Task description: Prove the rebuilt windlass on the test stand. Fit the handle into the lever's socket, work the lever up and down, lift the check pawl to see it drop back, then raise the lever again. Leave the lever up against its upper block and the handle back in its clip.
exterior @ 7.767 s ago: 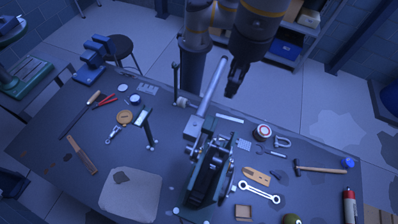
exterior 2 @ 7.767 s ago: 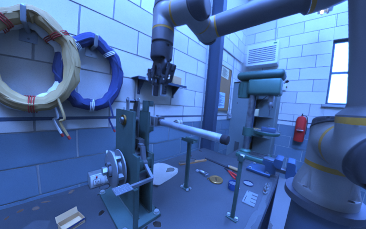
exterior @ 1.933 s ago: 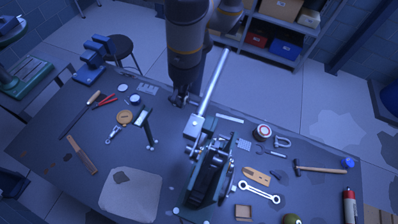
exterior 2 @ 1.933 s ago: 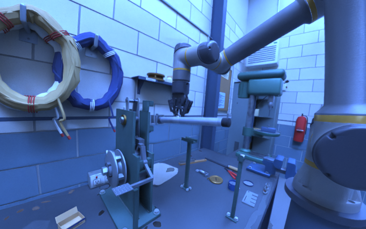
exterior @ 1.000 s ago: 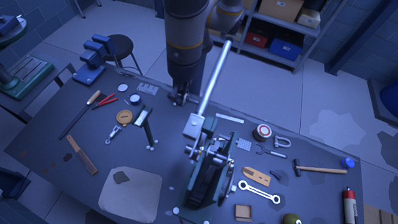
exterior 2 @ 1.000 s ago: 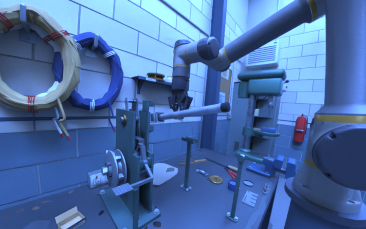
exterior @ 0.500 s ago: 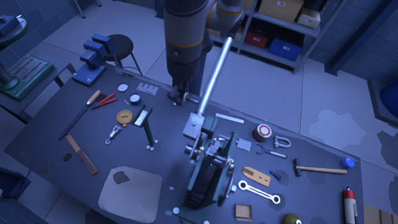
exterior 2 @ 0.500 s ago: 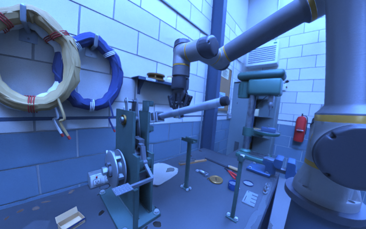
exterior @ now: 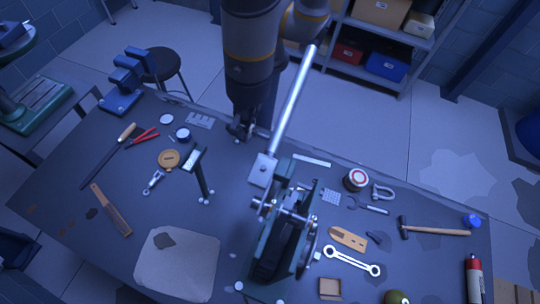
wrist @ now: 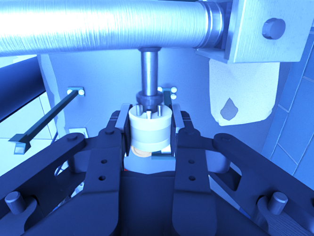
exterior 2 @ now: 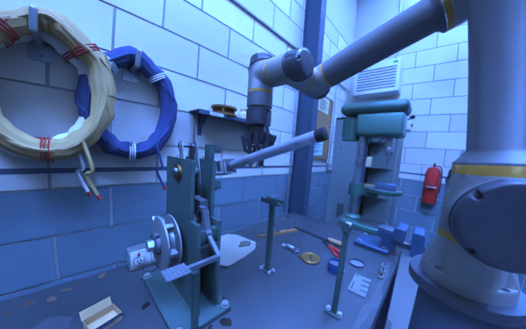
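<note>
The long steel handle (exterior: pixel 290 100) (exterior 2: pixel 277 148) (wrist: pixel 101 25) sits in the lever's square socket (exterior: pixel 261 169) (wrist: pixel 261 30) at the top of the teal windlass stand (exterior: pixel 284 226) (exterior 2: pixel 192 229), and it slopes upward away from the stand. A pale round knob (wrist: pixel 149 129) on a short stem rising from the handle is held by my gripper (wrist: pixel 149 119) (exterior: pixel 243 130) (exterior 2: pixel 258 145), which is closed on it from above. The ratchet wheel (exterior 2: pixel 166 240) sits low on the stand. The pawl is not clear to me.
Behind the stand is a brick wall with two hose coils (exterior 2: pixel 97 97) and a small shelf. Two clip posts (exterior 2: pixel 269 232) (exterior 2: pixel 341 267) stand on the bench under the handle. Hand tools, a rag (exterior: pixel 178 262) and a vise (exterior: pixel 128 78) lie around.
</note>
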Available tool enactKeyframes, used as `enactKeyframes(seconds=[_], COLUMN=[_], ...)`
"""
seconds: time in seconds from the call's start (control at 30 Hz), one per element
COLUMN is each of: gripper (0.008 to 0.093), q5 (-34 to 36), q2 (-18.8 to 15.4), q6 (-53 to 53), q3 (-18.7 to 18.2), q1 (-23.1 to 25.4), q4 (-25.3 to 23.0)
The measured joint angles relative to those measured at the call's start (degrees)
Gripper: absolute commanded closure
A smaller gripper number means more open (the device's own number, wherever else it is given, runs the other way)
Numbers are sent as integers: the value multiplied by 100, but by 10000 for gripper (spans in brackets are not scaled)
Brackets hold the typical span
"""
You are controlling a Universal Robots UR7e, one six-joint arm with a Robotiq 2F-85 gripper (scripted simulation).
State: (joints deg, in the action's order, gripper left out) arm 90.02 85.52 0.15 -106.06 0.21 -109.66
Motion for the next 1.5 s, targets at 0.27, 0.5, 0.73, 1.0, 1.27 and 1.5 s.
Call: enactKeyframes(seconds=[0.27, 0.5, 0.73, 1.0, 1.27, 1.5], gripper=[934, 934, 934, 934, 934, 934], q5=[1, 1, 2, 3, 4, 5], q2=[-3, -7, -12, -20, -31, -42], q6=[0, -1, -1, -2, -2, -2], q3=[61, 116, 173, 239, 307, 367], q1=[0, 1, 1, 1, 1, 2], q4=[65, 122, 178, 242, 305, 359])
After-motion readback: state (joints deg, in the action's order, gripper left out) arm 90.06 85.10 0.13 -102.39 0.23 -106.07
